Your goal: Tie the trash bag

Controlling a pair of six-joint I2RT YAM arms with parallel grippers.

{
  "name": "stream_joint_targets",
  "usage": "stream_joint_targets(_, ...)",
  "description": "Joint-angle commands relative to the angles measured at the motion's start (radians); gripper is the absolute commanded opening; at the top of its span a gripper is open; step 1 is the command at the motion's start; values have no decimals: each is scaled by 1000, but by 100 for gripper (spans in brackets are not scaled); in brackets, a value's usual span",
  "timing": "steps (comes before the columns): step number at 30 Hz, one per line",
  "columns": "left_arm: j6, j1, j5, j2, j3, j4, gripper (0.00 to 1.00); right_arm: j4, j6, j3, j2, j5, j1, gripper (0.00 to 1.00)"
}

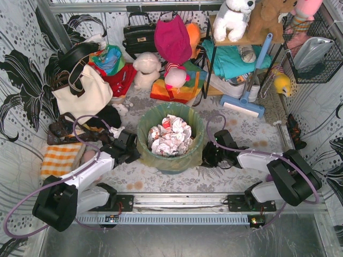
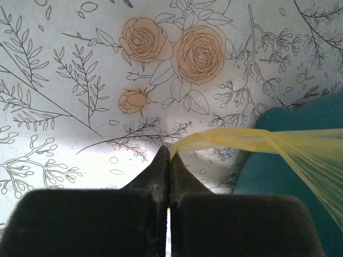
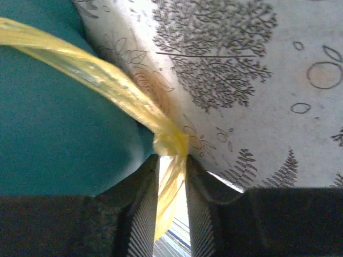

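Note:
The trash bag (image 1: 170, 136) lines a round teal bin (image 1: 172, 164) at the table's middle, with crumpled white-and-red paper inside. My left gripper (image 1: 128, 152) sits at the bin's left side. In the left wrist view it (image 2: 170, 152) is shut on a stretched yellow strip of the bag (image 2: 236, 138) running right over the bin (image 2: 284, 166). My right gripper (image 1: 208, 157) sits at the bin's right side. In the right wrist view its jaws (image 3: 172, 158) stand a little apart. A twisted bag strand (image 3: 102, 75) with a knot-like bunch (image 3: 170, 141) at the tips passes loosely between them.
A cream tote bag (image 1: 83, 95) and an orange checked cloth (image 1: 60, 158) lie at the left. Plush toys, a black handbag (image 1: 139, 35) and clothes crowd the back. A blue floor tool (image 1: 244, 104) leans at a shelf, and a wire basket (image 1: 313, 53) hangs at the right.

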Motion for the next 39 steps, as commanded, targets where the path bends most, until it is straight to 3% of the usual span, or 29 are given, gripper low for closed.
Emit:
stream_joint_targets(1,6,5,-4,-15,-23,26,0,54,52,-42,17,-25,-3,22)
stream_joint_targets(7,-42,4,29,-67,-74,65,3,27,57,-61,-41,7,-13,0)
stream_joint_targets(17,-132,4,-38,-336,-75,-8,0,-299,-54,34,-349,309,-25,0)
stream_joint_targets(23,-137,5,-43,-523,-22,-71,0,-401,-149,127,-549,456,-25,0)
stream_joint_targets(31,-52,4,-2,-721,66,-26,0,-257,-258,180,-677,403,-26,0)
stream_joint_targets(39,26,4,103,-747,165,90,0,-149,-286,265,-707,301,-26,0)
